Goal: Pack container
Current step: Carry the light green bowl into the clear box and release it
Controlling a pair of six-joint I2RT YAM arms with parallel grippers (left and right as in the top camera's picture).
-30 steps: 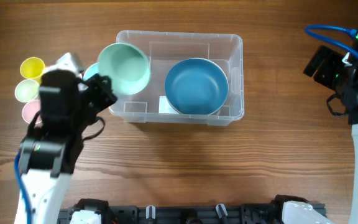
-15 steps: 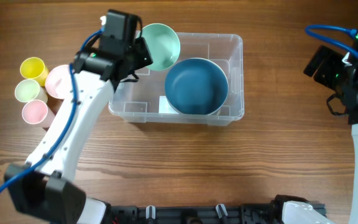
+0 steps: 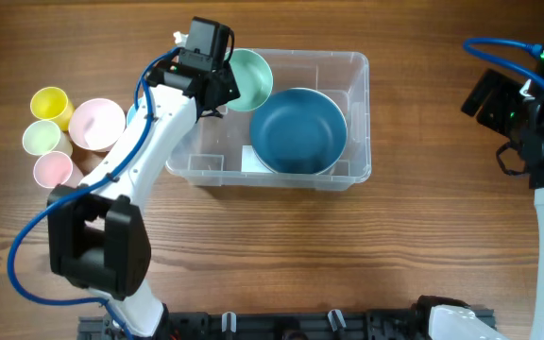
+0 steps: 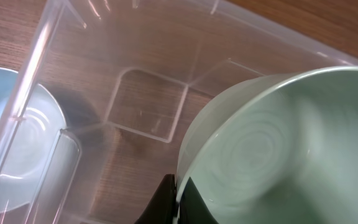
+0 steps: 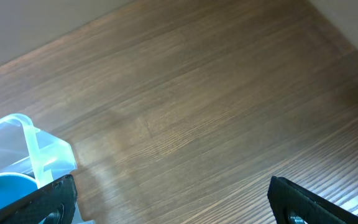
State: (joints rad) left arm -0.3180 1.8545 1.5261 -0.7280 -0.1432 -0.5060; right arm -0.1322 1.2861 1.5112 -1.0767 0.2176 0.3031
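The container point(image 3: 359, 68) is a clear plastic bin in the middle of the table. A dark blue bowl point(image 3: 298, 130) lies in its right half. My left gripper point(image 3: 221, 91) is shut on the rim of a mint green bowl point(image 3: 251, 77), which is tilted over the bin's back left corner. In the left wrist view the two fingers point(image 4: 164, 200) pinch the green bowl's point(image 4: 278, 149) edge above the container's bare floor point(image 4: 148, 106). My right gripper point(image 5: 173, 199) stands wide open over bare wood, right of the container's corner point(image 5: 42, 155), holding nothing.
Left of the bin stand a yellow cup point(image 3: 50, 102), a pale green cup point(image 3: 41, 137), a pink cup point(image 3: 53, 168) and a pink bowl point(image 3: 96, 123). A light blue bowl point(image 4: 11, 143) shows through the bin's left wall. The right arm point(image 3: 527, 113) is at the table's right edge.
My left arm has carried the green bowl from the bin's left side down, back and right, to over its back left corner. The right arm has not moved.
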